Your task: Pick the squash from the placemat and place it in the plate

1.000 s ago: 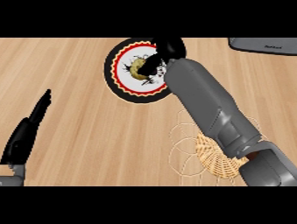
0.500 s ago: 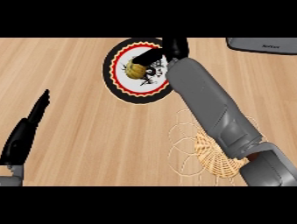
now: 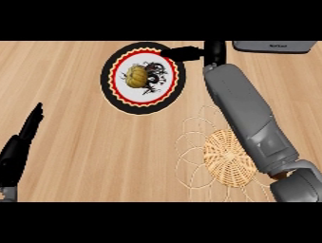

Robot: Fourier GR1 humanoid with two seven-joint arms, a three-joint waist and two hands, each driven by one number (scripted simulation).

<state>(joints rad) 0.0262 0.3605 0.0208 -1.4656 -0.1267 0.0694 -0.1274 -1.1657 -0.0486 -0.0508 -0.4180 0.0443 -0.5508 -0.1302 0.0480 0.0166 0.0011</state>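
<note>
Grey box [image 3: 273, 46] w/ unreadable label right of the round black-rimmed, red-ringed plate [image 3: 143, 77]. Yellow ribbed squash [image 3: 137, 76] sits in plate. My right hand [image 3: 204, 51] at plate's rim, fingers relaxed, holding nothing. Woven wicker placemat [image 3: 223, 157] below plate; left hand [image 3: 16, 152] flat.

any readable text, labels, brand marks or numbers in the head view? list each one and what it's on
Grey appliance at the counter's top right edge: a small dark mark on its front, too blurred to read.
Plate: a black painted pattern under the squash, not lettering.
Woven placemat, wooden counter, forearms and both hands: no text or numbers.
</note>
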